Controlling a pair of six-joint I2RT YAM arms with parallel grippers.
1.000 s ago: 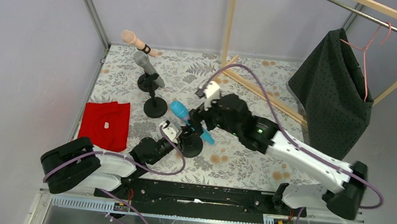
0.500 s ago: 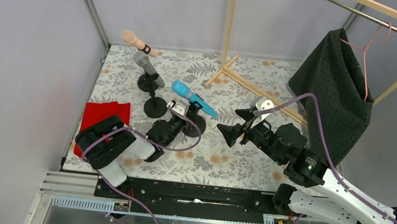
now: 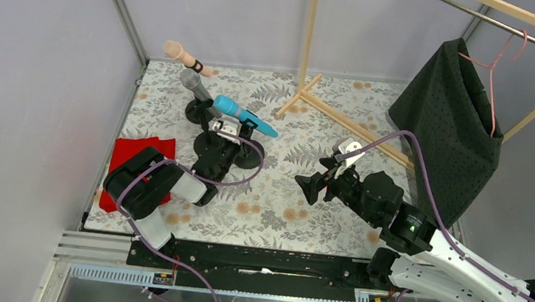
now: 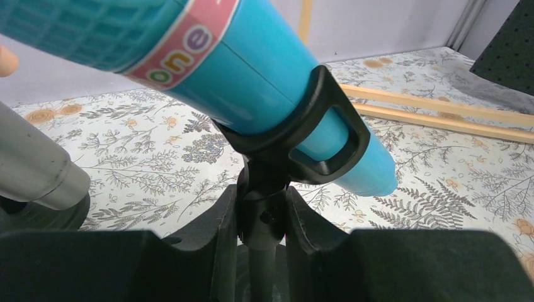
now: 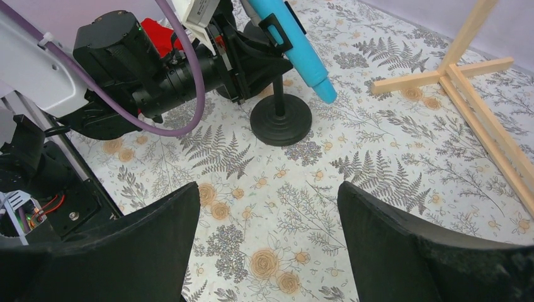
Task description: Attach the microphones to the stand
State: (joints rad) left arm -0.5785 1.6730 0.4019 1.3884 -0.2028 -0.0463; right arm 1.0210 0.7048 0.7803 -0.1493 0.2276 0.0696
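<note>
The cyan-blue microphone (image 3: 244, 116) sits tilted in the black clip (image 4: 315, 138) of a black stand (image 5: 280, 119). My left gripper (image 3: 225, 138) is shut on that stand's stem, just under the clip (image 4: 261, 217). The silver-grey microphone (image 3: 198, 87) sits on its own stand close behind to the left, and shows in the left wrist view (image 4: 31, 170). The peach-pink microphone (image 3: 181, 55) is at the far left corner. My right gripper (image 3: 311, 186) is open and empty, high over the floral cloth (image 5: 269, 207), to the right of the stand.
A red cloth (image 3: 127, 156) lies at the left edge. A wooden rack's poles (image 3: 342, 117) run across the far right of the table. A black garment (image 3: 449, 117) hangs on a pink hanger at the right. Grey walls close the left and back.
My right gripper has pulled back to the right, open. My left gripper has carried the stand with the microphone toward the far left.
</note>
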